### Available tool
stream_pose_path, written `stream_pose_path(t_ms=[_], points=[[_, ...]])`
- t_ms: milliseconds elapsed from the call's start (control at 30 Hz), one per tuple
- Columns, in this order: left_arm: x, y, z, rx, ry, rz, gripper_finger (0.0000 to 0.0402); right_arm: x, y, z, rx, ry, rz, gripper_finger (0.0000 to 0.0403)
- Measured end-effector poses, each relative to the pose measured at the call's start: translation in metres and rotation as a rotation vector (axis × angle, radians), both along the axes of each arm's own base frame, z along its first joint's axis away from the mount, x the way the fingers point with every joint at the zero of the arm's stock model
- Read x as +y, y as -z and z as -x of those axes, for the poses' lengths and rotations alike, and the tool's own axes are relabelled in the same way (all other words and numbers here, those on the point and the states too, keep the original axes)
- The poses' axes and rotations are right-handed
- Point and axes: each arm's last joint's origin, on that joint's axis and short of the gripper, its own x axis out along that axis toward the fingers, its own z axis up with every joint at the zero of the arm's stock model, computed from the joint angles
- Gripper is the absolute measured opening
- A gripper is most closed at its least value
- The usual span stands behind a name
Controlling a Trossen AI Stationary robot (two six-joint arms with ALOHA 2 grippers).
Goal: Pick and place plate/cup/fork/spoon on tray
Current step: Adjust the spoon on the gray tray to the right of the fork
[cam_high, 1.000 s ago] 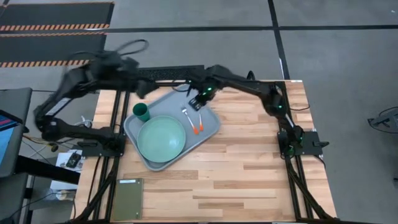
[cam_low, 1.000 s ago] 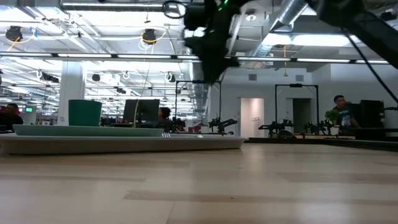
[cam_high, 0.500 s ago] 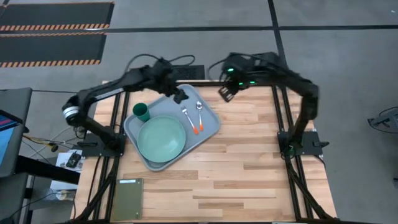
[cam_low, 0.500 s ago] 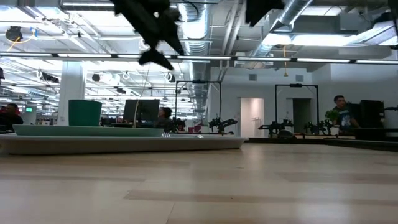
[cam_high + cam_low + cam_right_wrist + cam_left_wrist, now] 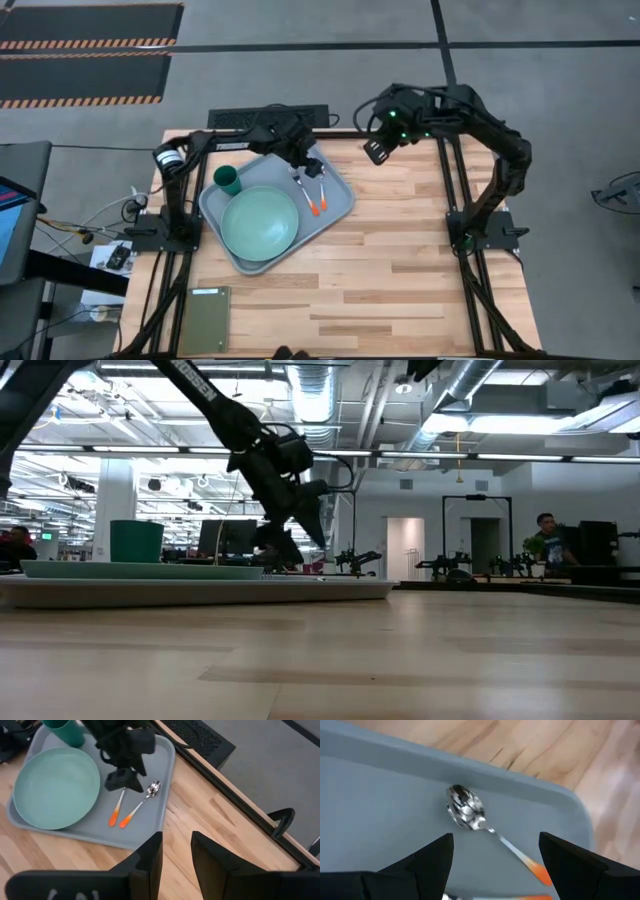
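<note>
The grey-blue tray (image 5: 340, 197) lies on the wooden table at the far left. On it rest the mint plate (image 5: 260, 222), the dark green cup (image 5: 228, 180), the fork (image 5: 117, 807) and the spoon (image 5: 466, 812), the two lying side by side with their orange handle ends toward the near edge. My left gripper (image 5: 309, 167) hovers open over the tray's far right part, its fingers on either side of the spoon (image 5: 320, 190) without touching it. My right gripper (image 5: 373, 152) is open and empty over the table's far edge, right of the tray.
A dark olive flat rectangle (image 5: 204, 320) lies at the table's near left corner. A black box (image 5: 268, 117) sits just past the far edge. The bare wood to the right of and nearer than the tray (image 5: 155, 765) is free room.
My right gripper has drawn back from over the cutlery on the tray toward the table's far right. My left arm has swung in from beyond the far left corner and come down over the tray's far right part, above the spoon and fork. The things on the tray have not moved.
</note>
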Motion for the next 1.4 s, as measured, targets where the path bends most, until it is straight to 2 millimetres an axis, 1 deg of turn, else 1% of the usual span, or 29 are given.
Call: stream_pose_path(t_ms=[133, 267, 333, 400, 467, 600, 667, 767, 833, 867, 933, 1033, 1167, 1200, 1300, 1400], points=[[0.003, 0.012, -0.003, 0.03, -0.026, -0.027, 0.0279, 0.003, 0.002, -0.003, 0.007, -0.017, 0.0, 0.0127], [0.004, 0.013, -0.007, 0.024, -0.051, -0.064, 0.0279, 0.003, 0.002, -0.004, 0.011, -0.019, -0.002, 0.0127], [0.0, 0.013, -0.008, 0.033, -0.05, -0.058, 0.0279, 0.003, 0.002, -0.004, 0.015, -0.03, 0.005, 0.0127], [-0.01, 0.013, -0.013, 0.042, -0.009, -0.053, 0.0279, 0.003, 0.002, -0.004, 0.02, -0.039, 0.01, 0.0127], [-0.025, 0.012, -0.017, 0.063, 0.077, -0.076, 0.0279, 0.003, 0.002, -0.004, 0.026, -0.052, 0.017, 0.0127], [-0.055, 0.014, -0.027, 0.135, 0.275, -0.219, 0.0279, 0.003, 0.002, -0.004, 0.041, -0.085, 0.034, 0.0127], [-0.067, 0.011, -0.034, 0.132, 0.351, -0.279, 0.0279, 0.003, 0.002, -0.004, 0.047, -0.098, 0.041, 0.0127], [-0.079, 0.004, -0.044, 0.082, 0.421, -0.329, 0.0279, 0.003, 0.002, -0.004, 0.052, -0.11, 0.047, 0.0127], [-0.082, -0.002, -0.05, 0.046, 0.424, -0.348, 0.0279, 0.003, 0.002, -0.004, 0.056, -0.117, 0.051, 0.0127], [-0.08, -0.005, -0.052, 0.028, 0.401, -0.348, 0.0279, 0.003, 0.002, -0.004, 0.057, -0.12, 0.052, 0.0127], [-0.07, -0.008, -0.056, 0.004, 0.33, -0.322, 0.0274, 0.003, 0.002, -0.004, 0.058, -0.126, 0.052, 0.0127], [-0.052, -0.003, -0.056, 0.047, 0.215, -0.244, 0.025, 0.004, 0.002, -0.004, 0.057, -0.131, 0.052, 0.0127], [-0.033, -0.012, -0.057, 0.092, 0.074, -0.23, 0.0193, 0.008, 0.0, -0.002, 0.051, -0.151, 0.057, 0.0127], [-0.03, -0.012, -0.057, 0.12, 0.046, -0.227, 0.0178, 0.009, -0.001, -0.002, 0.05, -0.156, 0.057, 0.0127], [-0.019, -0.009, -0.057, 0.163, 0.013, -0.215, 0.0131, 0.012, -0.002, 0.0, 0.043, -0.168, 0.06, 0.0127], [-0.013, -0.011, -0.054, 0.189, -0.014, -0.193, 0.01, 0.016, -0.004, 0.001, 0.037, -0.183, 0.059, 0.0127]])
